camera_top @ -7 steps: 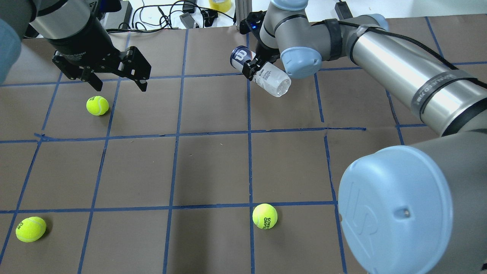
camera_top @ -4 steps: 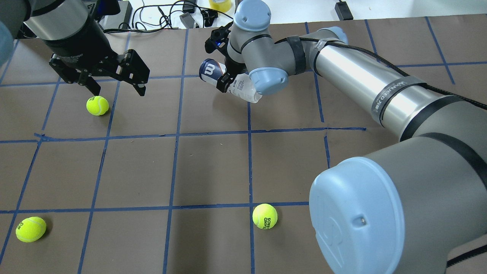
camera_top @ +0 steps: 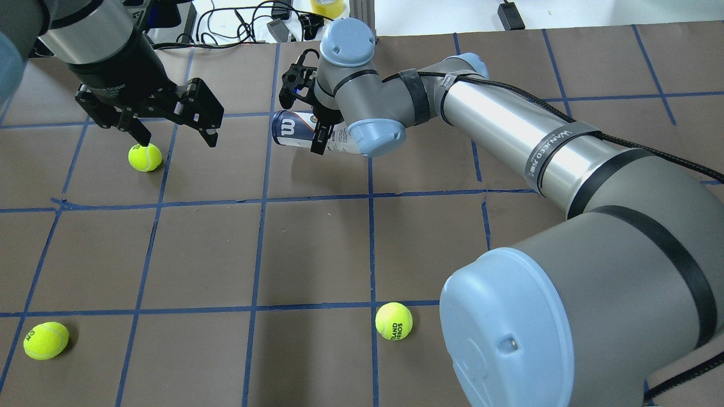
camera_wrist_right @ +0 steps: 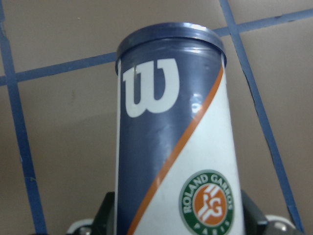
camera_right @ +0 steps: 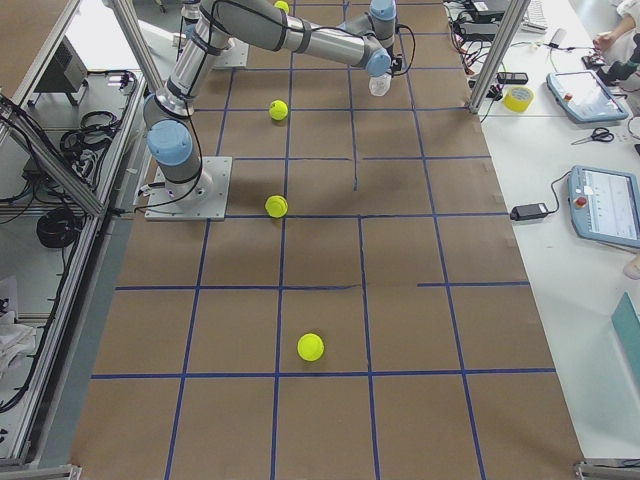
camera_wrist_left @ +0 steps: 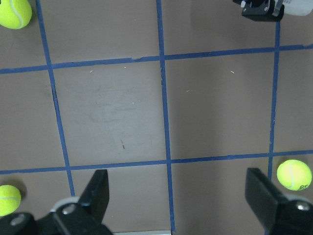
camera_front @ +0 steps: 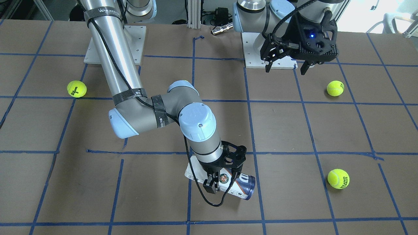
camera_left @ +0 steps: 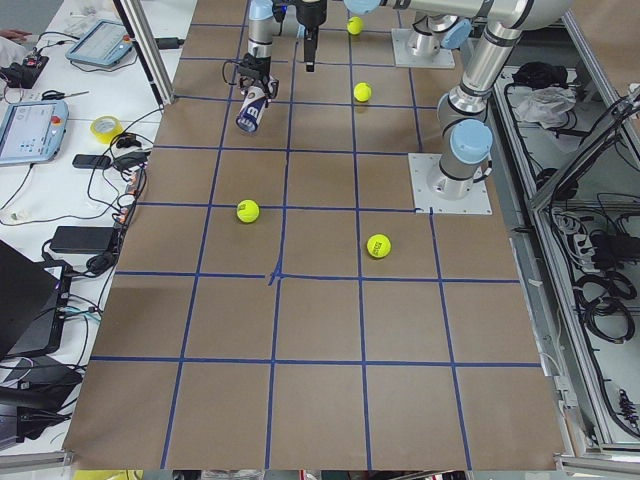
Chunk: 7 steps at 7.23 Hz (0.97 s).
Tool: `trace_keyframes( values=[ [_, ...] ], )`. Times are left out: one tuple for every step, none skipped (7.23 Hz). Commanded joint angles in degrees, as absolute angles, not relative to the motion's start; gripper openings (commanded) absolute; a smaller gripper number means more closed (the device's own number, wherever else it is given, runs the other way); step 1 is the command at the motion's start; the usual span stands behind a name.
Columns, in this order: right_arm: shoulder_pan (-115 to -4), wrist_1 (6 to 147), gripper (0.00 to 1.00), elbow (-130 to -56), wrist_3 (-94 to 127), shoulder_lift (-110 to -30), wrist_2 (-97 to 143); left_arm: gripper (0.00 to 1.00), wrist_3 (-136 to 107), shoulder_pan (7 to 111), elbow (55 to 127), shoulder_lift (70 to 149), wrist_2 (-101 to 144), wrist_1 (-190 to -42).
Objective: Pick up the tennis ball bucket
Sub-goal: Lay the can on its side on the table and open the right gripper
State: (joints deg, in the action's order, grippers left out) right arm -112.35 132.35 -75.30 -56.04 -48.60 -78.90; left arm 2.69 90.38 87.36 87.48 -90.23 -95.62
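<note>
The tennis ball bucket [camera_top: 294, 130] is a slim white and navy tube with a white "W", and it lies nearly level in the air over the table's far middle. My right gripper [camera_top: 320, 133] is shut on the tennis ball bucket [camera_front: 237, 186] around its middle, and its navy capped end points to the left of the overhead view. The right wrist view is filled by the tennis ball bucket [camera_wrist_right: 171, 147] with its round emblem. My left gripper [camera_top: 176, 135] hangs open and empty to the left, high above a loose tennis ball [camera_top: 145, 156].
Two more tennis balls [camera_top: 46, 340] [camera_top: 393, 321] lie near the front of the brown, blue-taped table [camera_top: 317, 249]. Cables and a tape roll [camera_top: 328, 5] sit beyond the far edge. My right arm's elbow [camera_top: 509, 333] looms large at the front right.
My right arm has swung left across the table's far side with the bucket, which has turned from slanted to nearly level. The left gripper has hardly moved.
</note>
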Motion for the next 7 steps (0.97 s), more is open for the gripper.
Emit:
trace_keyframes(
  values=[
    [-112.3,135.5,0.82,-76.2,-64.5,-48.1,-74.7,1.0,2.5,90.4,87.5,87.5,-90.1,-95.6],
    [-112.3,136.0,0.82,-76.3,-64.9,-47.1,-73.2,1.0,2.4,90.5,87.5,87.7,-90.1,-95.5],
    [-112.2,136.4,0.82,-76.6,-65.5,-46.8,-73.2,1.0,2.5,90.4,87.5,87.6,-90.3,-95.6],
    [-111.7,136.7,0.82,-76.7,-65.7,-46.2,-73.0,1.0,2.5,90.5,87.5,87.9,-90.2,-95.6],
    [-111.7,137.8,0.82,-76.9,-66.2,-45.9,-72.3,1.0,2.5,90.4,87.5,88.6,-90.3,-95.0],
    [-111.7,139.4,0.82,-77.4,-66.5,-45.8,-72.3,1.0,3.2,90.4,87.5,88.6,-90.2,-94.9],
    [-111.6,140.4,0.84,-77.8,-66.5,-44.8,-72.2,1.0,3.3,90.3,87.6,88.6,-90.1,-94.9]
  ],
)
